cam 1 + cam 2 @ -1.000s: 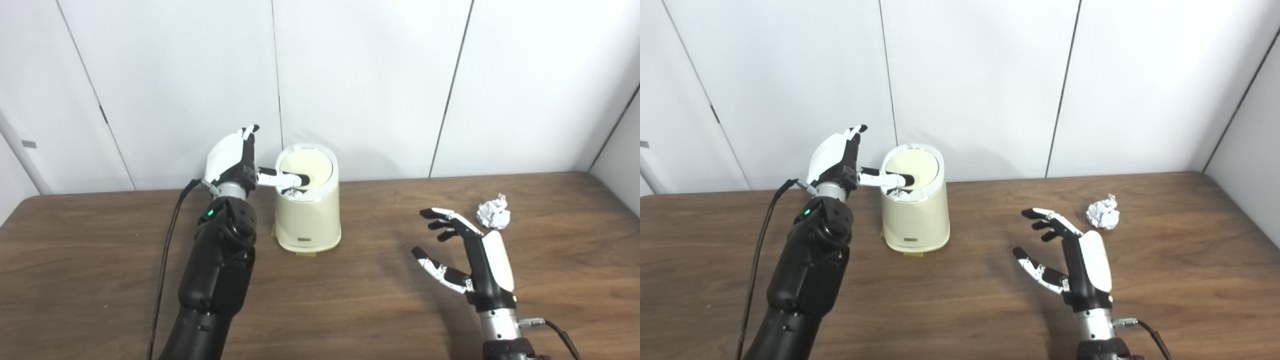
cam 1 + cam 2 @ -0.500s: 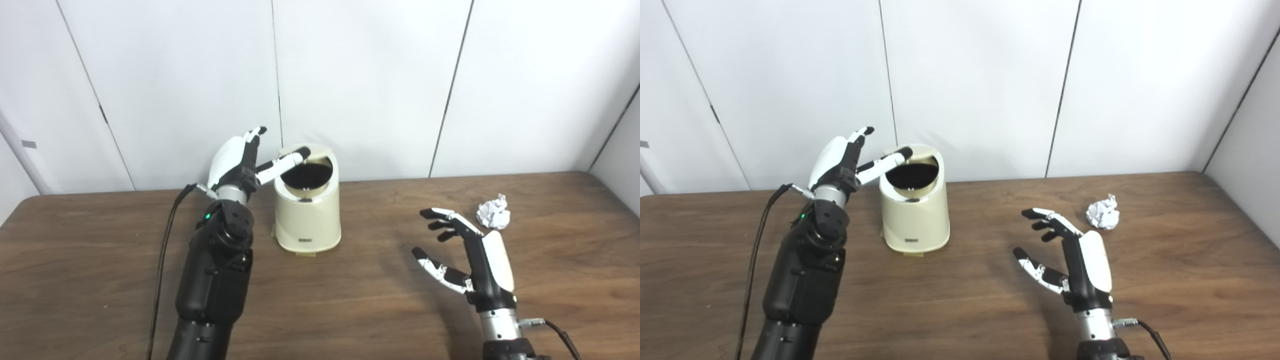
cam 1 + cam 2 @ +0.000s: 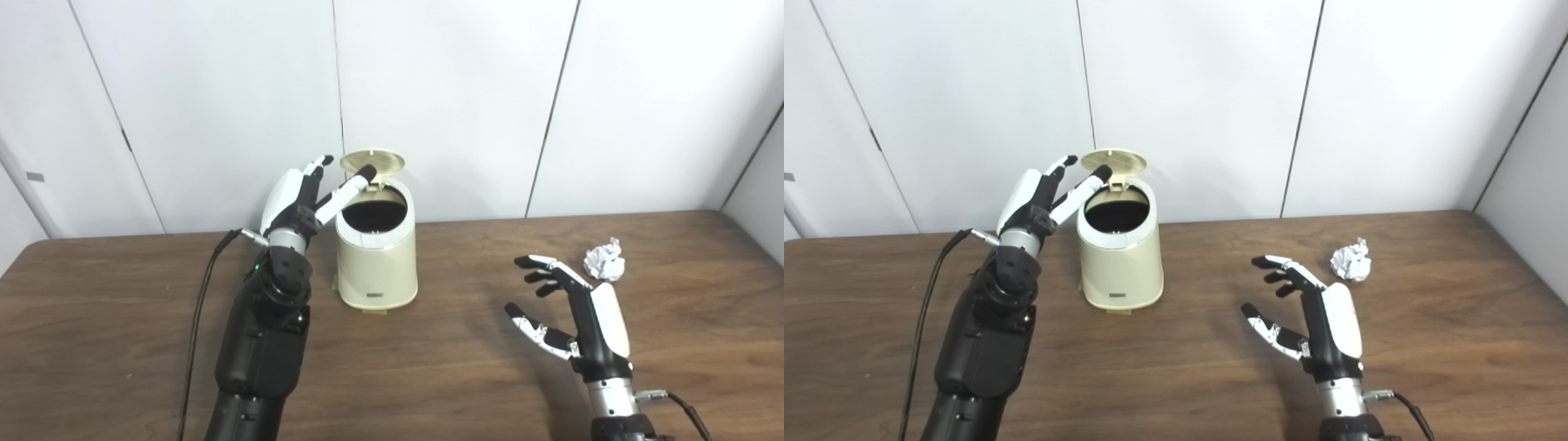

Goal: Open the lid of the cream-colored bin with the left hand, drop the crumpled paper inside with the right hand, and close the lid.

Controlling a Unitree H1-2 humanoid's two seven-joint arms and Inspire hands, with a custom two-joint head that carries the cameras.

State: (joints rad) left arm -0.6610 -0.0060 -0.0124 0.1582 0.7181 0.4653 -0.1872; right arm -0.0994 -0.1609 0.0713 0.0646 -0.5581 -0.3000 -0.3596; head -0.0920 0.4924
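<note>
The cream-colored bin (image 3: 376, 263) stands on the table left of centre, its round lid (image 3: 372, 162) swung up and back so the dark opening shows. My left hand (image 3: 300, 199) is beside the bin's left rim with fingers spread, its thumb tip touching the underside edge of the raised lid. It grips nothing. The crumpled white paper (image 3: 604, 259) lies on the table at the far right. My right hand (image 3: 576, 312) hovers open a little in front and left of the paper, fingers spread, not touching it.
The brown wooden table (image 3: 429, 367) stretches across the view, with white wall panels close behind the bin. A black cable (image 3: 199, 318) hangs along my left arm. A small pale pad pokes out under the bin's base (image 3: 373, 309).
The lid went from shut to fully raised as my left thumb lifted from the lid top up and back. My left hand rose slightly. The right hand and paper have not moved.
</note>
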